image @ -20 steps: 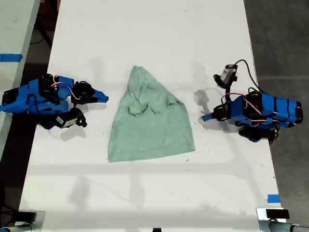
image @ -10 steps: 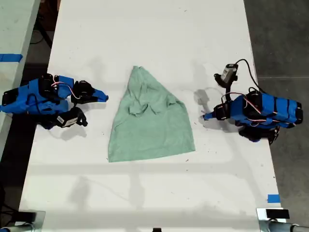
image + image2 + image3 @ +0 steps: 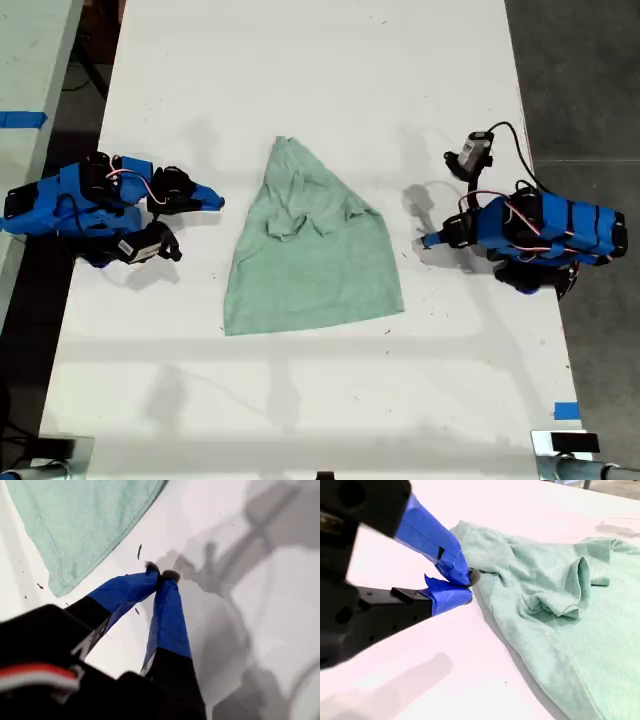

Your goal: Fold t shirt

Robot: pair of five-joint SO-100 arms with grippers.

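T shirt (image 3: 312, 255) lying crumpled mid-table (image 3: 300, 80), between arms. First gripper (image 3: 161, 574) tips together, empty, near hem corner. Second gripper (image 3: 468, 586) closed, empty, beside collar end.

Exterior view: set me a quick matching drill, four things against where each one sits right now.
Things:
1. t shirt
2. my first tool
3. my second tool
4. blue tape

Places:
A. shut, empty, off the shirt's edge on the exterior view's left
B. near the exterior view's lower right corner
C. lying bunched between the two arms
D. shut, empty, off the shirt's edge on the exterior view's right

Pairs: 1-C, 2-D, 3-A, 4-B
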